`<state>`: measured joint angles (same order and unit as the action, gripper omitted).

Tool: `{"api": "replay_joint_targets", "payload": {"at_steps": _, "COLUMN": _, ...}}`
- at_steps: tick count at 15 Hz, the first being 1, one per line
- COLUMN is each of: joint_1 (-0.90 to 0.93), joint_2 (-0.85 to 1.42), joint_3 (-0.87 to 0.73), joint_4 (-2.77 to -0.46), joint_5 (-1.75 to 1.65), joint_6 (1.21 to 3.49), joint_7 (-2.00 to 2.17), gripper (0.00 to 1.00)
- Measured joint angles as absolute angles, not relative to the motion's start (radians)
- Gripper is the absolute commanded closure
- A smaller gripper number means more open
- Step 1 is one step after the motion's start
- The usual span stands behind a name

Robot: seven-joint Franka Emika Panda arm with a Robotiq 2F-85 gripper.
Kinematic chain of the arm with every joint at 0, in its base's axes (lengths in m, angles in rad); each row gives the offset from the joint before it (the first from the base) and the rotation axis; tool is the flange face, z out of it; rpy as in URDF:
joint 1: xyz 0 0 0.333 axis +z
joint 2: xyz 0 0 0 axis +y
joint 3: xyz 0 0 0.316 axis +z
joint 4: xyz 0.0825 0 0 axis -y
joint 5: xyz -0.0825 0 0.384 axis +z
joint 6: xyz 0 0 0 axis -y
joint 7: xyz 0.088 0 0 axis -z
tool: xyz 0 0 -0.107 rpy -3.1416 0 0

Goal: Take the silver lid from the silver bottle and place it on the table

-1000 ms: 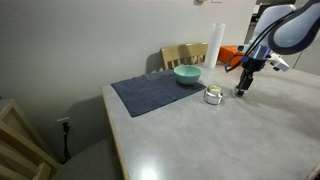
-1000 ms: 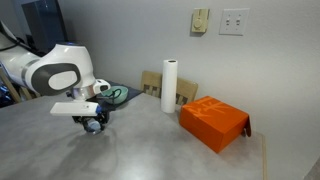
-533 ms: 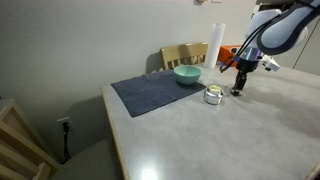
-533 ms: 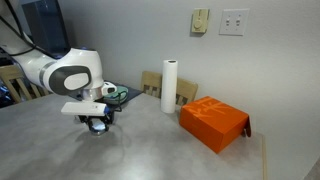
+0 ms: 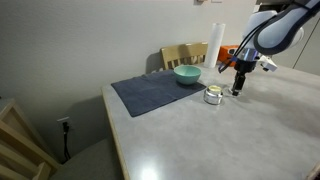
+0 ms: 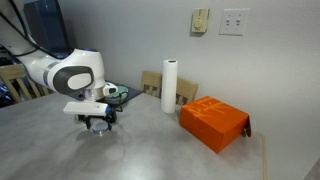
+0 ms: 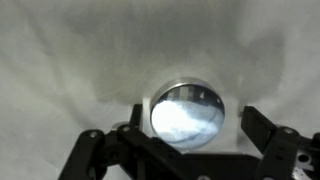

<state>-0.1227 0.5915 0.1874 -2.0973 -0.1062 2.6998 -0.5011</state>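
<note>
In the wrist view the silver lid (image 7: 188, 110), a round shiny cap, lies flat on the pale table (image 7: 70, 50). My gripper (image 7: 175, 128) stands over it, open. Its dark fingers (image 7: 262, 128) are spread well apart on either side of the lid and do not touch it. In an exterior view the gripper (image 5: 238, 89) hangs low over the table (image 5: 190, 140), just right of the squat silver bottle (image 5: 213, 96). From the opposite side the gripper (image 6: 98, 124) is down at the table top (image 6: 160, 150); the bottle is hidden there.
A teal bowl (image 5: 187, 74) sits on a dark cloth mat (image 5: 155, 92) behind the bottle. A tall white cylinder (image 6: 170, 86) and an orange box (image 6: 213, 122) stand further along the table. A wooden chair (image 5: 183, 54) is at the far edge.
Since a second ago the arm has shifted a little sideways near the bottle, then stayed low over the table. The bottle, bowl and mat have not moved.
</note>
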Motion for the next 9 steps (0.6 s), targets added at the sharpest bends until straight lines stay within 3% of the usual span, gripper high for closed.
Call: {"api": "replay_joint_targets", "payload": {"at_steps": 9, "joint_1": -0.038, "joint_2": 0.482, "joint_3": 0.157, "joint_4": -2.155, "joint_5": -0.165, "joint_6": 2.675, "joint_7": -0.377, "gripper": 0.0}}
